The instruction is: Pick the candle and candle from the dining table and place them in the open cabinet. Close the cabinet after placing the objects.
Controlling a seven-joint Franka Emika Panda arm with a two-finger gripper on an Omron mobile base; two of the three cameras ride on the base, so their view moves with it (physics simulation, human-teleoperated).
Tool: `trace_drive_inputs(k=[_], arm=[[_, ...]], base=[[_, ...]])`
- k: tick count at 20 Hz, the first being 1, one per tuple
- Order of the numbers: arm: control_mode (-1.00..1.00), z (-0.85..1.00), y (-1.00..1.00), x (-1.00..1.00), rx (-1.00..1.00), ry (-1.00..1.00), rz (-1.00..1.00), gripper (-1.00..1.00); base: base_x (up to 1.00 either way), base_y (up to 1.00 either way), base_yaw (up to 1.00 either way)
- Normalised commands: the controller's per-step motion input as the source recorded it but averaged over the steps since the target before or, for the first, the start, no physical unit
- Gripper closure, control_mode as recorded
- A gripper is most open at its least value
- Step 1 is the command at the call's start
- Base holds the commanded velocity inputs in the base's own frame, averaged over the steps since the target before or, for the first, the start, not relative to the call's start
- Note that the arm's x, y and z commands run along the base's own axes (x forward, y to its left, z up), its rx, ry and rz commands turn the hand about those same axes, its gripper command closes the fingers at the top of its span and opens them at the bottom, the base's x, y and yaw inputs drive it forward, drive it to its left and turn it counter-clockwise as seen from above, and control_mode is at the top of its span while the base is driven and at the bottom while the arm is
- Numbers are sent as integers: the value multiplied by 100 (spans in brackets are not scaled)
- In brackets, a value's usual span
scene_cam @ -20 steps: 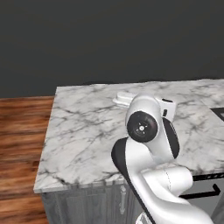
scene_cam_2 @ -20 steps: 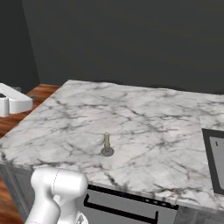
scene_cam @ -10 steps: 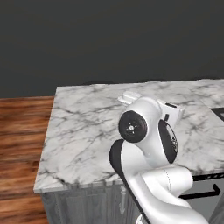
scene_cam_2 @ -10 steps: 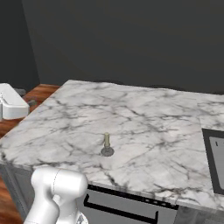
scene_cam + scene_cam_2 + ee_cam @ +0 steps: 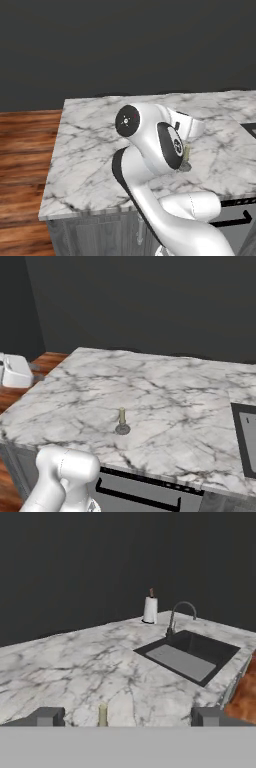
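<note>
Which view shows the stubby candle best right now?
The right base view: the candle stands whole and unobstructed on the marble table. The left base view shows just a sliver beside the arm; the hand view catches its top at the bottom edge.

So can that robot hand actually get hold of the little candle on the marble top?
Probably yes. The gripper is open with the candle well ahead of its fingers, and no other object crowds it on the marble top.
</note>
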Motion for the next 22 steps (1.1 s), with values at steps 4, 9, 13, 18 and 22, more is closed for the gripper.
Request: trace_drive_inputs(k=[4, 9, 13, 18, 22], arm=[[-100, -19, -2, 17, 0, 13, -9, -100], [-100, 0, -34, -2, 5, 0, -7, -100], [-100, 0, -45, 0, 8, 0, -8, -100], [-100, 0, -48, 0, 8, 0, -7, -100], [-100, 0, -56, -21, 16, -1, -6, -100]], base=[[0, 0, 0], [0, 0, 0], [0, 0, 0], [0, 0, 0], [0, 0, 0]])
